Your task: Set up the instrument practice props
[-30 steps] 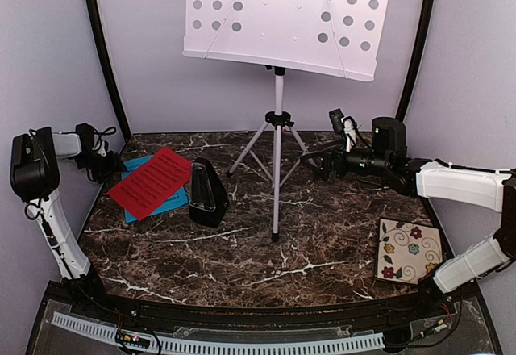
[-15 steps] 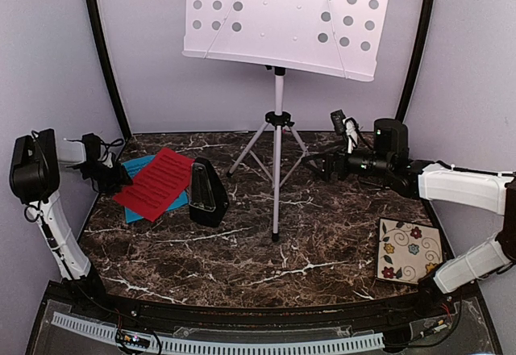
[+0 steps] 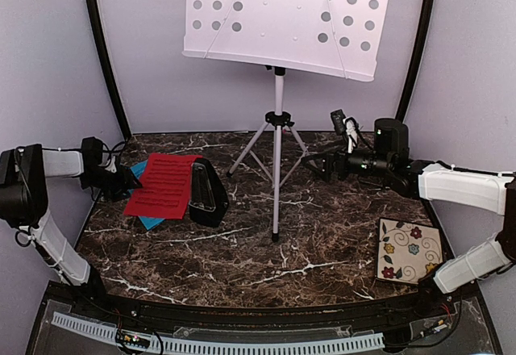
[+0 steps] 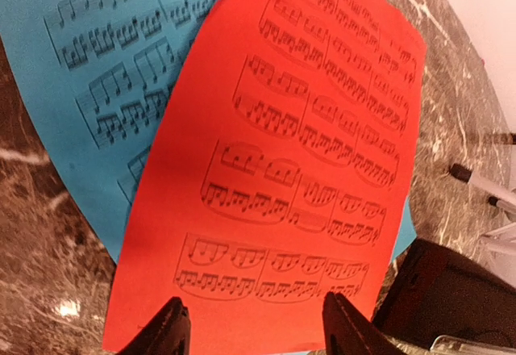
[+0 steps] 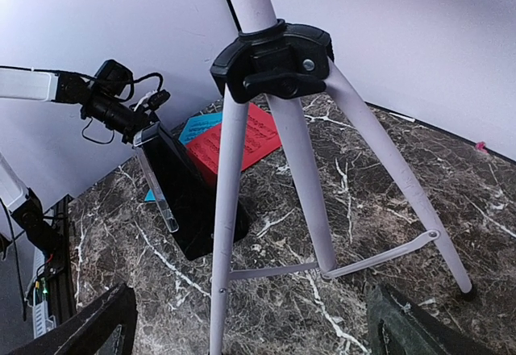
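Left claw (image 4: 258,327) is open at the edge of the red page (image 4: 298,153), maybe touching it. Right claw (image 3: 321,164) is open by the stand (image 3: 278,105).

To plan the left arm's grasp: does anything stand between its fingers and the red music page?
Nothing visible does. The left gripper is at the near edge of the red page, fingers apart. The metronome stands aside; the blue page lies underneath.
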Controlling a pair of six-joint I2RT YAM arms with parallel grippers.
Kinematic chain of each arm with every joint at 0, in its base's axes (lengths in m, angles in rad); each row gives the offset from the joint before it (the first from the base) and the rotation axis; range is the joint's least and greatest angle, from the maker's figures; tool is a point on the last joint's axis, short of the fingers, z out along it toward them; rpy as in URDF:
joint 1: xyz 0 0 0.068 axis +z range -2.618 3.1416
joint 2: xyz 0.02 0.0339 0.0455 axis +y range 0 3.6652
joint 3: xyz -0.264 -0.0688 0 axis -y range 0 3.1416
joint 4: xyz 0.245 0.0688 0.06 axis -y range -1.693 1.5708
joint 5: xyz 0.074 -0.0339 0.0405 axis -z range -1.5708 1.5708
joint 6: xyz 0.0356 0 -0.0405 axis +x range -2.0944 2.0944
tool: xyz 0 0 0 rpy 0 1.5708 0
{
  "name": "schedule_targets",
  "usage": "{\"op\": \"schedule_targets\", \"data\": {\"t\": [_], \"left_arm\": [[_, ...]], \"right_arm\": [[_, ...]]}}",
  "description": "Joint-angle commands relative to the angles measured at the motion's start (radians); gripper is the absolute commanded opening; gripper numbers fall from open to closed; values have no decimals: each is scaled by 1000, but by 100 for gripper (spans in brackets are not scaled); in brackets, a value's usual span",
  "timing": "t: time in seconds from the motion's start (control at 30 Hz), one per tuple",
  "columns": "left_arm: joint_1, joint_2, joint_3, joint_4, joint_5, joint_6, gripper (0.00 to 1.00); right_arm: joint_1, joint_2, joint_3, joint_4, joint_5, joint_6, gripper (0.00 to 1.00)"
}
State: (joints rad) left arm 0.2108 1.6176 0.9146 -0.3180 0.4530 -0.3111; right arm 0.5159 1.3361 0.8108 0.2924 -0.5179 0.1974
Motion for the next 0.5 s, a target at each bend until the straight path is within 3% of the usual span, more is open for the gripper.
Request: {"op": "schedule_targets", "data": {"t": [0.0,0.23,0.47], "left_arm": [[52,8,74,-16,11,-4,59],[116,127,155,13,140,73,60],[117,257,223,13,156,119,57]], "right_arm": [[-8,-30,-9,32,-14,9,100],[-8,-60,-12,-9,1,-11,100],[-9,-63,-9,-24,5,-12,100]]}}
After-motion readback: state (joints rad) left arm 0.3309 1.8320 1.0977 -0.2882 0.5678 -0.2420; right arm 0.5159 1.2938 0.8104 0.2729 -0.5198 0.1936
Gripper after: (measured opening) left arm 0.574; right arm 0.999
